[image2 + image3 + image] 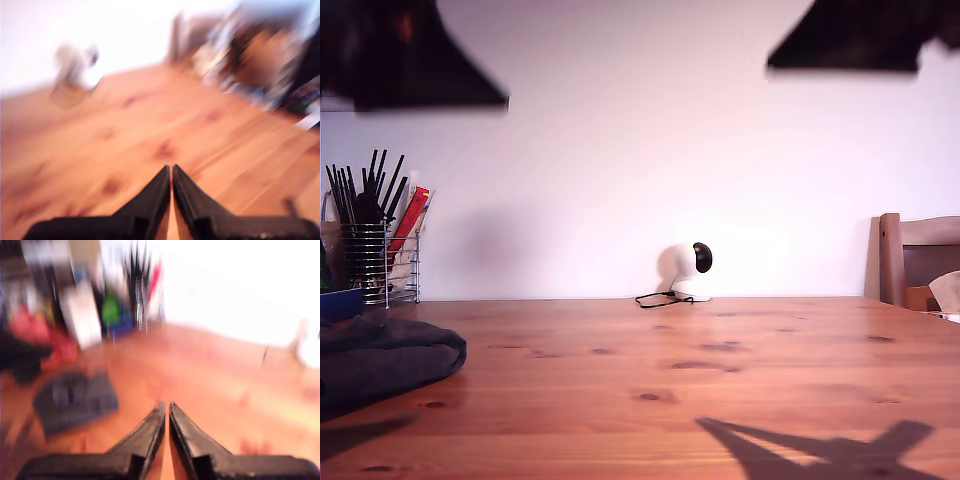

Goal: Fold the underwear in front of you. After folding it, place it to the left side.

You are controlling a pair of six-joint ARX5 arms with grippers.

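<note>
Final stage, judged complete: folded underwear lies at nine o'clock on the wooden table in the exterior view; my first gripper and my second gripper, jaws closed and empty, need only retreat.

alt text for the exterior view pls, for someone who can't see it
A folded dark-grey underwear lies at the exterior view's left edge of a wooden table. Behind stand a wire holder of black sticks and a small white camera.
</note>
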